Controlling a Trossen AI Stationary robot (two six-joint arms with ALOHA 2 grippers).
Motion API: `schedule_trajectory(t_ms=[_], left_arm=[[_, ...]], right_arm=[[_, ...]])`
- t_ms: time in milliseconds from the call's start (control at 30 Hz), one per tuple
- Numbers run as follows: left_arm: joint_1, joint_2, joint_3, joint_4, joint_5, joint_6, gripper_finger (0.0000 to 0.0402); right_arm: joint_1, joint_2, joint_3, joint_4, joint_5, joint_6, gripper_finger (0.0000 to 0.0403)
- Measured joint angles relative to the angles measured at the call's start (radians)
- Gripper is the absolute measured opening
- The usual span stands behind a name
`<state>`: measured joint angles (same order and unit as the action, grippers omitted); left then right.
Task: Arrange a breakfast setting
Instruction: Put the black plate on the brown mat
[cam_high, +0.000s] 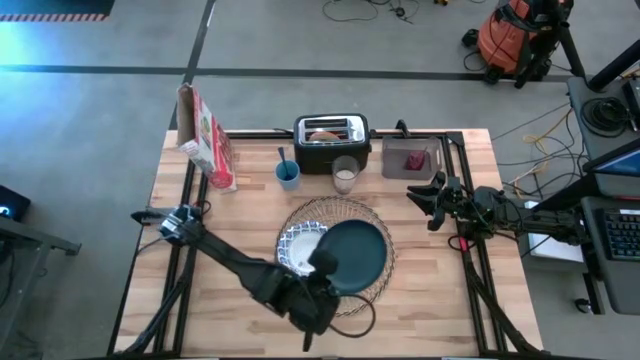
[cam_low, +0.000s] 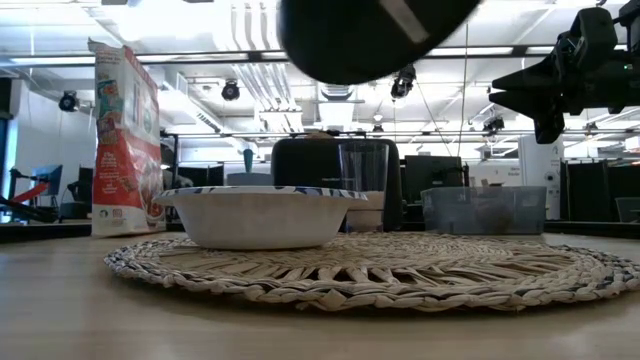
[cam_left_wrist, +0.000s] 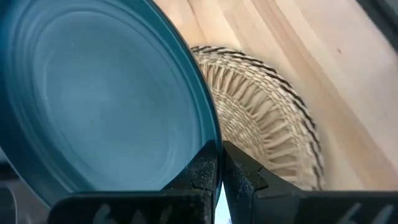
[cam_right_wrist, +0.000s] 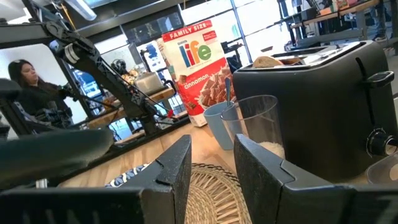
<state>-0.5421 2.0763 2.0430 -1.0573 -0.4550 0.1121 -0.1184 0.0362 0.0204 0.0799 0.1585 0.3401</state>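
Above the placemat (cam_high: 336, 248) my left gripper (cam_left_wrist: 219, 171) has its jaws clamped on the teal plate's (cam_high: 354, 257) rim, lifted clear beside the bowl (cam_low: 260, 214). From overhead, my right gripper (cam_high: 431, 200) waits near the surface's right edge, jaws partly open, empty.

The placemat (cam_high: 372, 222) lies mid-bench (cam_high: 240, 220), with the bowl (cam_high: 297, 245) on its left part. The plate (cam_high: 357, 255) hangs above the mat, pinched at its near rim by the left tool (cam_high: 322, 268). Behind the mat stand the cup (cam_high: 288, 175), glass (cam_high: 346, 175) and toaster (cam_high: 331, 140); the cereal box (cam_high: 207, 140) stands far left, a container (cam_high: 410, 158) right.
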Motion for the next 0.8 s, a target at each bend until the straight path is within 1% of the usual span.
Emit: schedule_trajectory(t_ms=[267,533,800], left_arm=[[0.039,0.046,-0.003,0.042,-0.004,0.116,0.0],[0.079,0.095,-0.003,0.084,-0.005,0.123,0.0],[0.122,0.148,-0.003,0.183,-0.008,0.116,0.0]], right_arm=[[0.0,0.0,0.0,0.0,0.0,0.0,0.0112],[0.0,0.0,0.0,0.0,0.0,0.0,0.0112],[0.0,0.0,0.0,0.0,0.0,0.0,0.0112]])
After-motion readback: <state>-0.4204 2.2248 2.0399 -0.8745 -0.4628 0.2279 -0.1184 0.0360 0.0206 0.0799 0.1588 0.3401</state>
